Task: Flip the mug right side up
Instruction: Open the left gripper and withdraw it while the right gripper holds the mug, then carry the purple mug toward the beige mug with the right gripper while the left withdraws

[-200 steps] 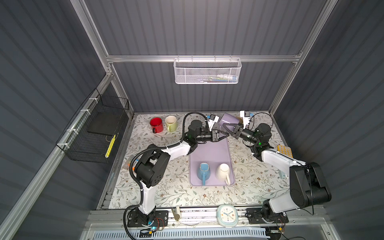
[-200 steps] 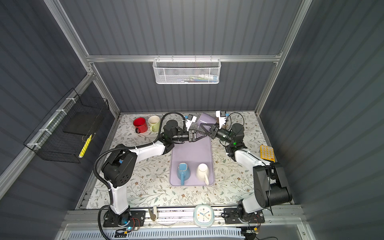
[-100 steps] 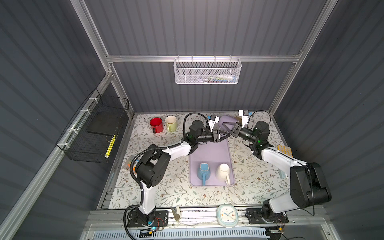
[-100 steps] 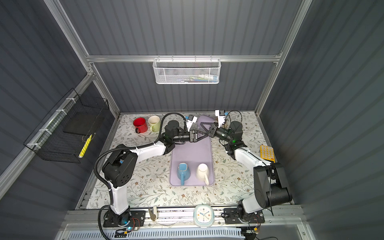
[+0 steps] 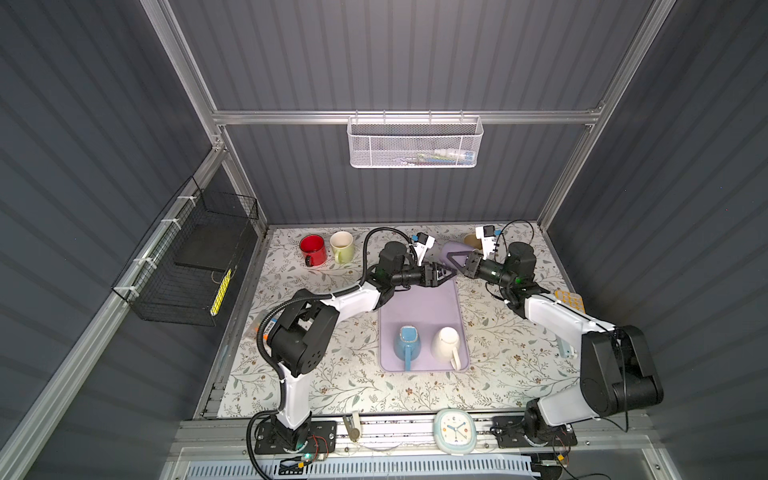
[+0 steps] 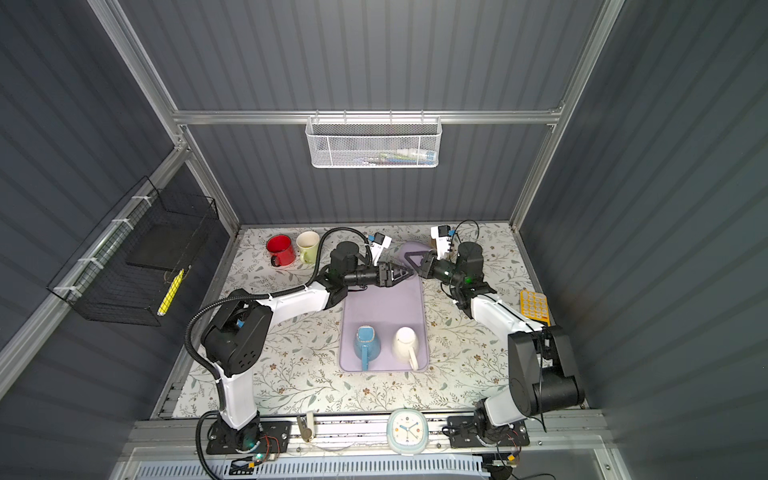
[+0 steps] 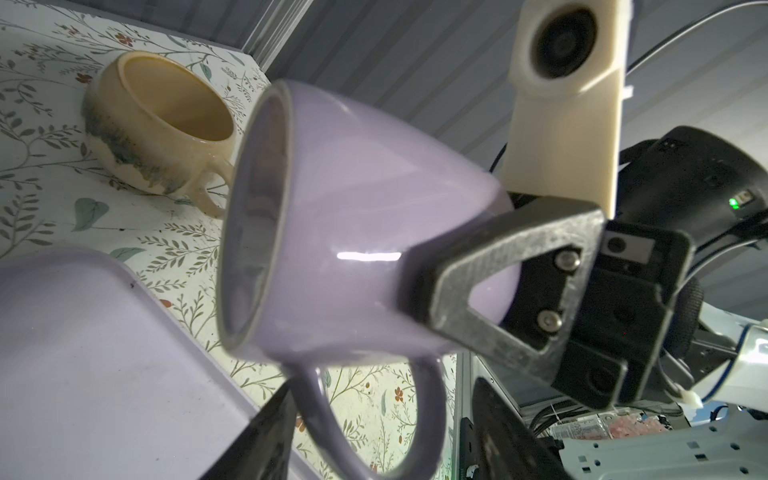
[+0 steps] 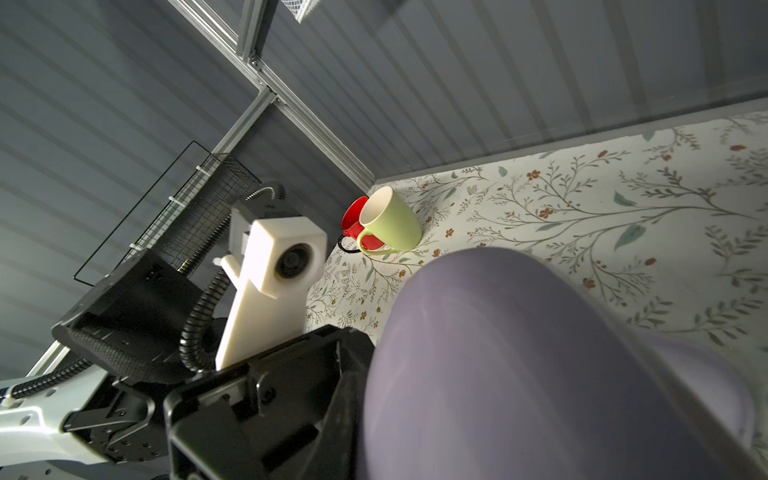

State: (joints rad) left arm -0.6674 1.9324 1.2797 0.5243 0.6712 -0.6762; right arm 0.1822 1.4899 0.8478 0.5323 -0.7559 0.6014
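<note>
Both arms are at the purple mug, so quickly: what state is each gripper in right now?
Left gripper: open, fingers either side of the handle of the purple mug.
Right gripper: shut on the purple mug.

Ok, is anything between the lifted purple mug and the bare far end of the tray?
Nothing visible. The far end of the tray is bare; the blue mug and white mug sit at its near end. Only the left gripper, jaws open around the handle, is close by the purple mug, which the right gripper holds.
</note>
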